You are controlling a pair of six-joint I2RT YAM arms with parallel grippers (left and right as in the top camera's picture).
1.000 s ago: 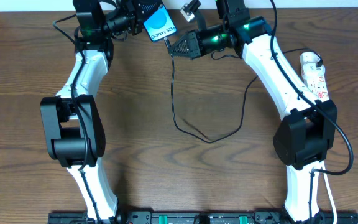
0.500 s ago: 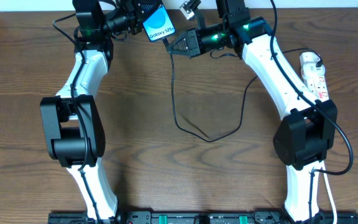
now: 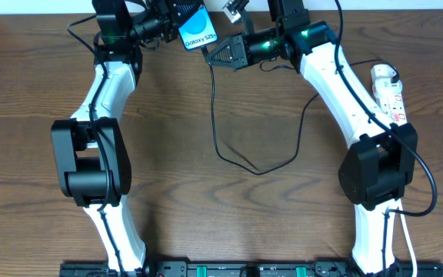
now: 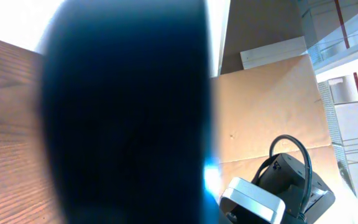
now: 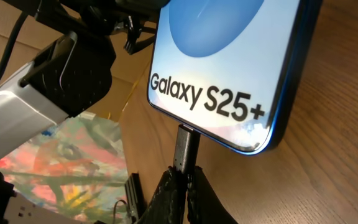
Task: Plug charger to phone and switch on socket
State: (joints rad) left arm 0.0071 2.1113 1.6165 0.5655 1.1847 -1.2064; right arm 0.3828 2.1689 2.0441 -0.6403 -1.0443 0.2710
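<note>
Pointing its bottom edge at the right gripper [image 5: 180, 186], the phone [image 5: 229, 56] runs lengthwise away from it, clamped in the left gripper [image 3: 174, 23]; right jaws pinch the charger [image 5: 184, 149] tip, seemingly seated in the port

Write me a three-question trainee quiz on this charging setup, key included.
1. True or false: the right hand pinches the thin black charger's plug tip against the blue-screened slim phone's bottom edge.
2. What holds that phone up? A: left hand. B: right hand. C: neither hand.
3. Fill in: the elongated white power strip with red markings lies on the robot's ___ side.
Key: 1 true; 2 A; 3 right.
</note>
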